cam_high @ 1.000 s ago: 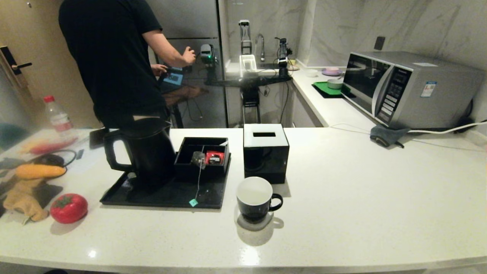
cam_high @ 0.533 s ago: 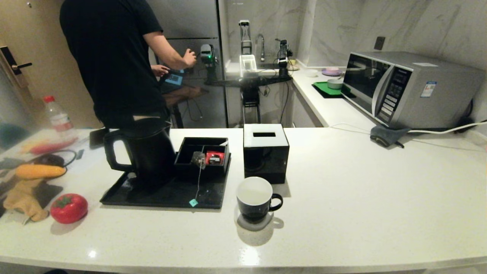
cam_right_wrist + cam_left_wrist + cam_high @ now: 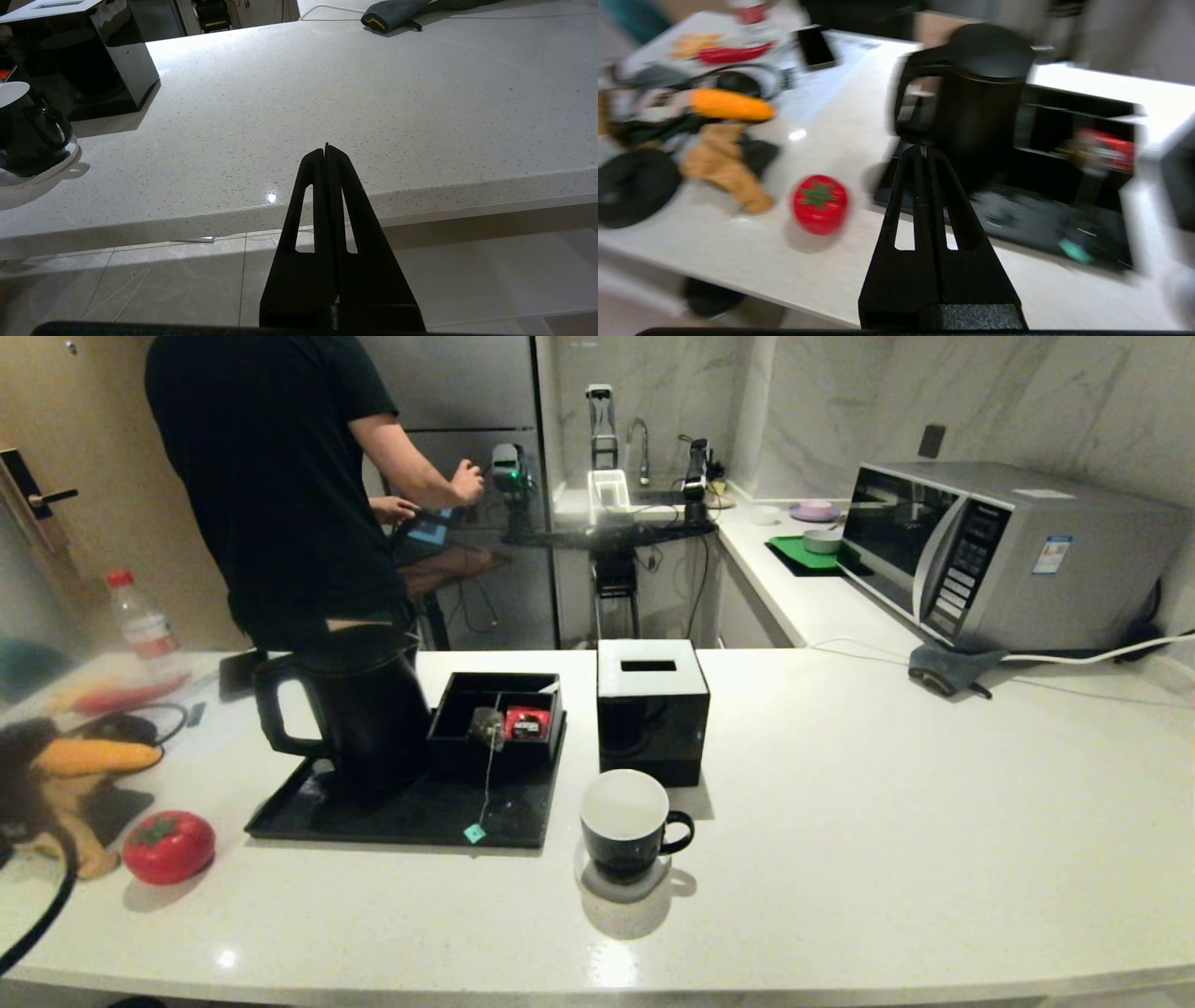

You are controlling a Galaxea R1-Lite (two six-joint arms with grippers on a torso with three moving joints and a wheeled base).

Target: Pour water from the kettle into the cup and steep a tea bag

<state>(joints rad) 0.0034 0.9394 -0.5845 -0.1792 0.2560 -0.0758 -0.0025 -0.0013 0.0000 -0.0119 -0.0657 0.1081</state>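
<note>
The tall black kettle (image 3: 359, 709) stands on a black tray (image 3: 373, 817), its loop handle facing left. The tea bag (image 3: 486, 723) hangs over the front wall of a small black box on the tray. Its string runs down to the teal tag (image 3: 475, 833). The black cup (image 3: 624, 826) with a white inside sits on a coaster right of the tray. No water shows. My left gripper (image 3: 923, 148) is shut and empty, off the counter's front left, pointing at the kettle (image 3: 980, 93). My right gripper (image 3: 326, 147) is shut and empty above the counter's front edge, right of the cup (image 3: 23, 130).
A black cube box (image 3: 651, 709) with a white slotted top stands behind the cup. A red packet (image 3: 527, 721) lies in the small box. A red tomato toy (image 3: 168, 845), a plush and a bottle (image 3: 140, 625) crowd the left. A person (image 3: 280, 476) stands behind the kettle; a microwave (image 3: 990, 551) is far right.
My left arm has come up into the head view at the far left edge, partly covering the plush. The kettle, cup and tea bag have not moved.
</note>
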